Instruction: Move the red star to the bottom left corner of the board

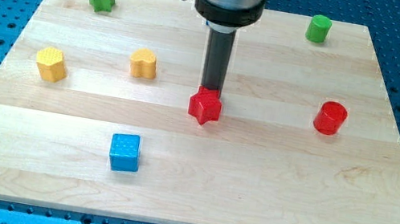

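The red star (205, 106) lay near the middle of the wooden board (250, 202), squat with no clear long axis, one point facing the view's bottom. My tip (211, 89) touched its upper edge; a plain rod, it had no jaws.
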Available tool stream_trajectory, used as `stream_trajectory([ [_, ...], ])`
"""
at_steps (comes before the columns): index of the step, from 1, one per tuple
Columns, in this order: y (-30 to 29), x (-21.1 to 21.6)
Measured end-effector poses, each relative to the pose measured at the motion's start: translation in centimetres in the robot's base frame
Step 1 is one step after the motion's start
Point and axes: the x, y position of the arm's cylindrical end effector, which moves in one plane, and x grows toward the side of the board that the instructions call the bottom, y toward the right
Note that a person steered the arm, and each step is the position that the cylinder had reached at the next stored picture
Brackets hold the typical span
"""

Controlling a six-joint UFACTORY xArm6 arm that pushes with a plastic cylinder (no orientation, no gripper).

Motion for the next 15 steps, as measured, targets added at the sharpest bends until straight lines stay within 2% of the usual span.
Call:
stream_trajectory([
  [1, 2.7, 0.1],
  [2, 0.1, 2.6],
  [3, -9.8, 4.4],
  [4, -15.1, 5.8],
  [5, -10.0, 4.7],
  [6, -6.1, 5.3],
  [8, -11.4, 9.4],
  [10, -18.6, 9.4],
  [11, -18.3, 7.1],
  [12, -23.1, 7.1],
  [13, -27.6, 9.8],
  [14, -26.5, 10.1],
  [15, -25.1, 6.0],
])
